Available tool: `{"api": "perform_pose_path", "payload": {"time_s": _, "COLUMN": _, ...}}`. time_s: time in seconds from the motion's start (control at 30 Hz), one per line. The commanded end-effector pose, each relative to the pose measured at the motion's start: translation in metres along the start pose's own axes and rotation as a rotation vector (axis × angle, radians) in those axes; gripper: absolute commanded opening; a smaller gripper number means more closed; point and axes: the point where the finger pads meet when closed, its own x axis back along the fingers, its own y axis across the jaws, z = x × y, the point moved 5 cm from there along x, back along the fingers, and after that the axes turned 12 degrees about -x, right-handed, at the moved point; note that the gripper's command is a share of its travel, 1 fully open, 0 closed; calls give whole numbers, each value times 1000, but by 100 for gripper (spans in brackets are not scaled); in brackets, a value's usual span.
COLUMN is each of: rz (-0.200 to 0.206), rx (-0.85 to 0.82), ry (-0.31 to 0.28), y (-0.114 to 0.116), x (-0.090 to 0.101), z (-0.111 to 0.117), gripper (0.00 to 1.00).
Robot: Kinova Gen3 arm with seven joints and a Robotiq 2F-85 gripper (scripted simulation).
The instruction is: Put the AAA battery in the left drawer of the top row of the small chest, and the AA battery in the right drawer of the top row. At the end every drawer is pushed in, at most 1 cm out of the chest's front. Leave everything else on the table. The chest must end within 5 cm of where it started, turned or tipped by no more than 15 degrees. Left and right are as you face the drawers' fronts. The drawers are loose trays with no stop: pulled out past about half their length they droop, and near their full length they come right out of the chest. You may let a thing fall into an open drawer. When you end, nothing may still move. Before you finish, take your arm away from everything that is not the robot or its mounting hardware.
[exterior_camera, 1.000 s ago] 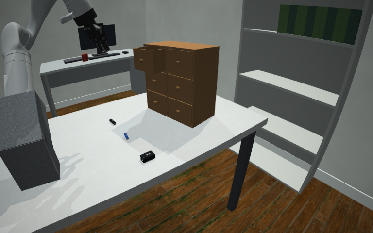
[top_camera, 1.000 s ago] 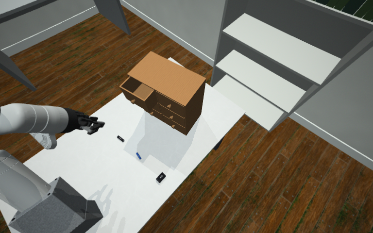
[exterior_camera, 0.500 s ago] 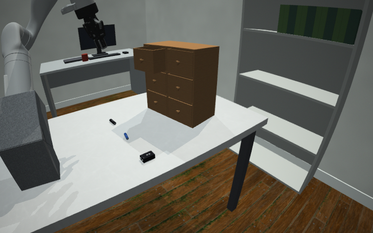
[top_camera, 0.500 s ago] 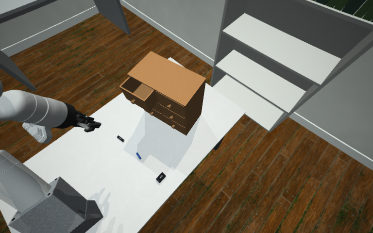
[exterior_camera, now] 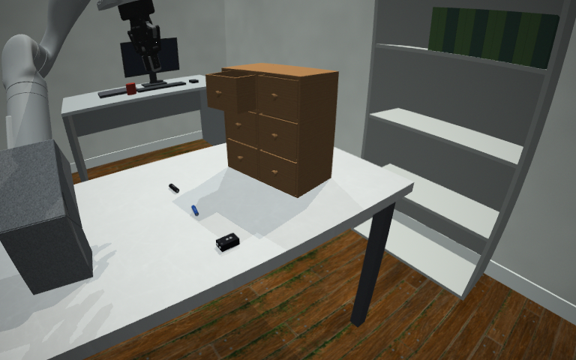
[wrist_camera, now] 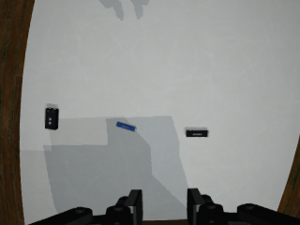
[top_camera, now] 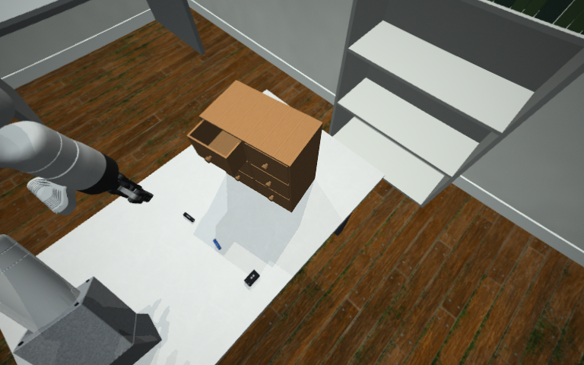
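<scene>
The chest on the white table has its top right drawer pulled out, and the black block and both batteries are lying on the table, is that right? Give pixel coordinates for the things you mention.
Not quite: it is the top left drawer (top_camera: pixel 208 148) (exterior_camera: pixel 220 92) of the chest (top_camera: pixel 262 115) (exterior_camera: pixel 316 123) that is pulled out, as the exterior view shows. The rest of your statement holds.

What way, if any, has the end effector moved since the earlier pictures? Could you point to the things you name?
Yes: in the top view, the end effector (top_camera: pixel 148 197) (exterior_camera: pixel 154 67) (wrist_camera: pixel 164 202) has shifted left, away from the chest (top_camera: pixel 262 114) (exterior_camera: pixel 316 127).
</scene>
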Motion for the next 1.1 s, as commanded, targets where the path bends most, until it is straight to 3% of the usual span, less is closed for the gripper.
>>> {"api": "perform_pose_path", "payload": {"time_s": 0.0, "rz": 9, "rx": 13, "ry": 22, "y": 1, "x": 2, "z": -3, "gripper": 33}}
{"api": "perform_pose_path", "payload": {"time_s": 0.6, "rz": 33, "rx": 13, "ry": 134, "y": 1, "x": 12, "z": -3, "gripper": 33}}
{"api": "perform_pose_path", "payload": {"time_s": 1.07, "rz": 41, "rx": 13, "ry": 170, "y": 1, "x": 16, "z": -3, "gripper": 33}}
